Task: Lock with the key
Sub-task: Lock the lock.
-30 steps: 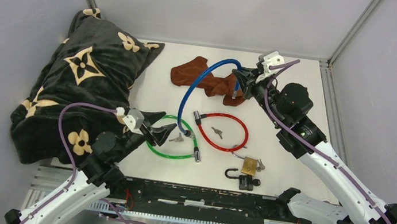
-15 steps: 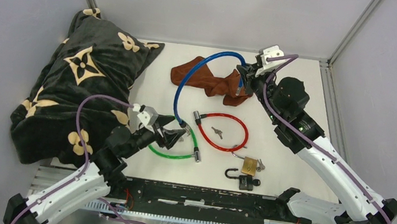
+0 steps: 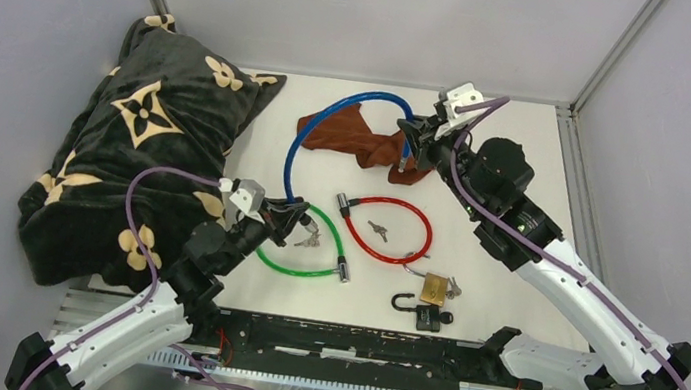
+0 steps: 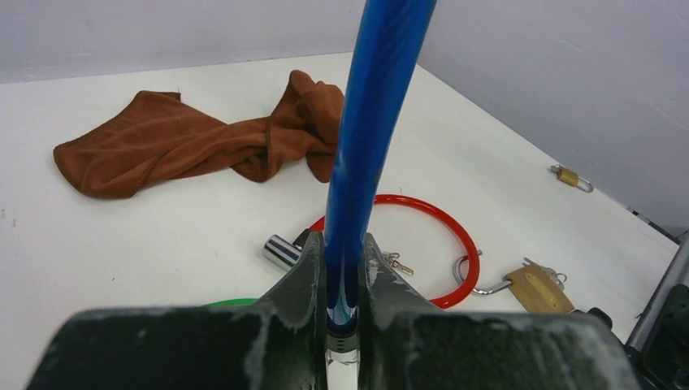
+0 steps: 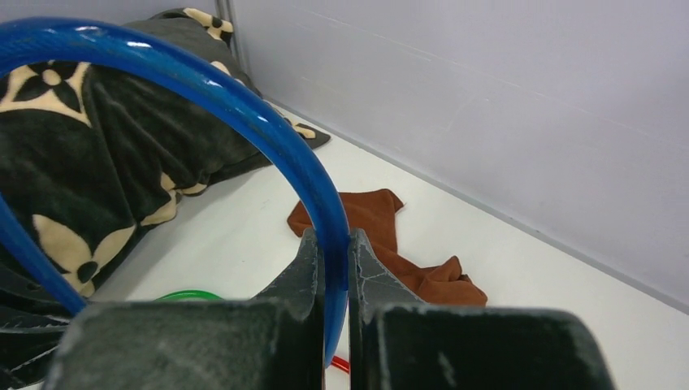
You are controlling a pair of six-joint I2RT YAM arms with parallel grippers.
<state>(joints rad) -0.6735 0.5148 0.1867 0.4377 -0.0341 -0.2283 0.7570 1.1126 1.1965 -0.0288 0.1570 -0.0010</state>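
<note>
A blue cable lock [image 3: 300, 144] arcs above the table, held at both ends. My left gripper [image 3: 296, 217] is shut on its lower end; in the left wrist view the blue cable [image 4: 374, 122] rises from between the left gripper's [image 4: 344, 252] fingers, with a metal tip just below. My right gripper [image 3: 413, 143] is shut on the other end, and the blue cable [image 5: 244, 106] curves away from that gripper [image 5: 331, 240]. A couple of small keys lie inside the red cable loop [image 3: 423, 227]. A bunch of keys [image 3: 310, 241] lies by the green cable [image 3: 306, 271].
A brown cloth [image 3: 340, 129] lies under the blue arc. A black patterned blanket [image 3: 141, 148] fills the left side. A brass padlock [image 3: 433, 288] and a black padlock [image 3: 425, 314] lie near the front edge. The red cable [image 4: 455, 227] and its chrome end [image 4: 280, 250] lie ahead of the left gripper.
My left gripper moved down to the blue cable's lower end and shut on it. My right gripper held its end nearly still, and the arc bowed left.
</note>
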